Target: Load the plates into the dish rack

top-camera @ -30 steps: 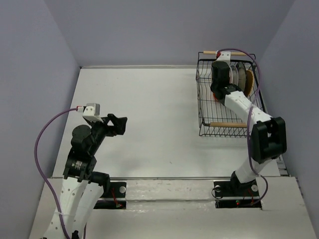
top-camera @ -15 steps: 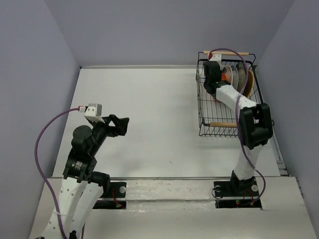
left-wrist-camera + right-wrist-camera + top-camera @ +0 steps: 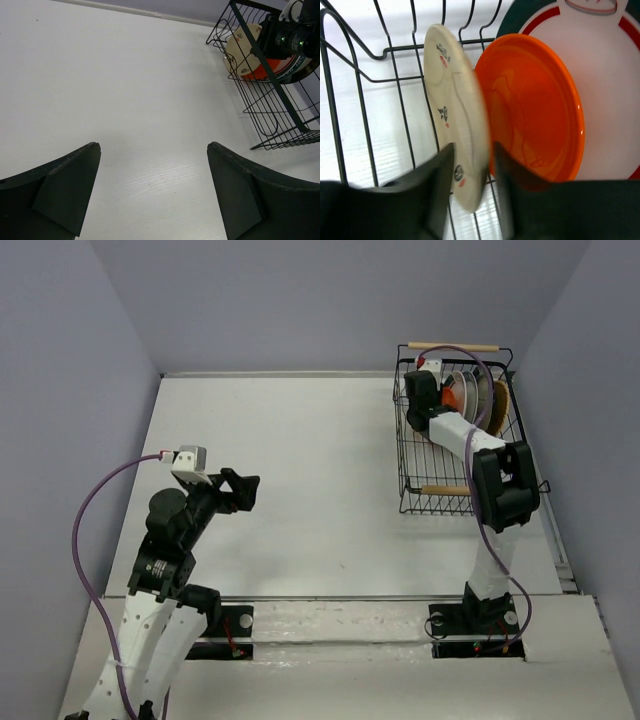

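At the near edge of the tabletop (image 3: 320, 460) the two arms rise from their bases. The left gripper (image 3: 152, 149) hangs over the near left part of the tabletop with its jaws spread wide and nothing between them; its wrist view shows mostly bare white surface below, with part of the dish rack at the upper right.

The dish rack (image 3: 418, 455) sits in the far right corner of the tabletop. Its near wooden handle (image 3: 445, 490) lies just beside the right arm's elbow. The right arm reaches over that handle and down into the far half of the rack.

The right gripper (image 3: 472, 150) sits at the lower rim of the small beige plate (image 3: 452, 95), one finger on each side of it. The fingers stand very close to the plate, which looks blurred, and I cannot tell whether they press on it or have let go. The plate stands on edge among the wires near the rack's left wall.

Just beside it, on the side away from that wall, stands the glossy orange plate (image 3: 535, 110), and behind that a white plate with a teal and red rim (image 3: 600, 75). Further plates follow, and the woven tan plate (image 3: 500, 405) stands nearest the right wall.

The far wooden handle (image 3: 455, 345) crosses the rack's far side.
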Motion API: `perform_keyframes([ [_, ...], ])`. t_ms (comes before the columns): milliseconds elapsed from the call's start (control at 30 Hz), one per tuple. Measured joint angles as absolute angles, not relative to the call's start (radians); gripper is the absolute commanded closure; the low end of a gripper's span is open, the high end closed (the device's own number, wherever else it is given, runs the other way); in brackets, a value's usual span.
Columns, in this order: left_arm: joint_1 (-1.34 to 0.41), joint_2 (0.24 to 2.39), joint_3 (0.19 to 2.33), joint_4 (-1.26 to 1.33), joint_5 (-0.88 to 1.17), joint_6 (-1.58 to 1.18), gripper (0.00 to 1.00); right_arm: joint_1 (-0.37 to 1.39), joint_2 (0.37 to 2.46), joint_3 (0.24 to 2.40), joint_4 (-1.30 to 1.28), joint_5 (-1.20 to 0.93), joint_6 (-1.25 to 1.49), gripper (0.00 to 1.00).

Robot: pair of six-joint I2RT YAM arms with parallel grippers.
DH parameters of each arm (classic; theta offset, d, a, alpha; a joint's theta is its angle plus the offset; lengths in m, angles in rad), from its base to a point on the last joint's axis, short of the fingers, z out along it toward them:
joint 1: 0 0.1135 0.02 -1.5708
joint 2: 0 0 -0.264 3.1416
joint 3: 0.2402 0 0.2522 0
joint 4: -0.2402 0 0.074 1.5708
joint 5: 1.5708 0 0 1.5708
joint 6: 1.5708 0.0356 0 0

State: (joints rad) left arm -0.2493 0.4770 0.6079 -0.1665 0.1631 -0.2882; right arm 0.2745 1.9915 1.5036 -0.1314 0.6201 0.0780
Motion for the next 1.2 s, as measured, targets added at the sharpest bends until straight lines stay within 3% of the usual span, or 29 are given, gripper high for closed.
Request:
perform_keyframes([
  [67,-0.249,0.48,0.608,-0.166,0.159,-0.289,0.01,0.271,1.989,1.501,-0.131,0.6,0.095,0.32],
  [267,-0.247,0.486,0.608,-0.166,0.154,-0.289,0.01,0.27,1.9,1.469,-0.157,0.545,0.125,0.17],
  [433,-0.244,0.49,0.608,-0.165,0.162,-0.289,0.01,0.27,1.673,1.422,-0.152,0.475,0.148,0.11],
  [533,-0.239,0.49,0.608,-0.163,0.169,-0.288,0.01,0.27,1.512,1.372,-0.141,0.392,0.182,0.0],
  [733,-0.231,0.476,0.608,-0.162,0.176,-0.285,0.01,0.27,1.216,1.201,-0.028,0.103,0.261,0.0],
  [967,-0.227,0.358,0.611,-0.128,0.2,-0.305,0.01,0.275,1.044,1.034,0.097,-0.329,0.393,0.0],
  [1200,-0.227,0.332,0.709,-0.027,0.233,-0.349,0.01,0.276,0.794,0.947,0.18,-0.504,0.501,0.0],
])
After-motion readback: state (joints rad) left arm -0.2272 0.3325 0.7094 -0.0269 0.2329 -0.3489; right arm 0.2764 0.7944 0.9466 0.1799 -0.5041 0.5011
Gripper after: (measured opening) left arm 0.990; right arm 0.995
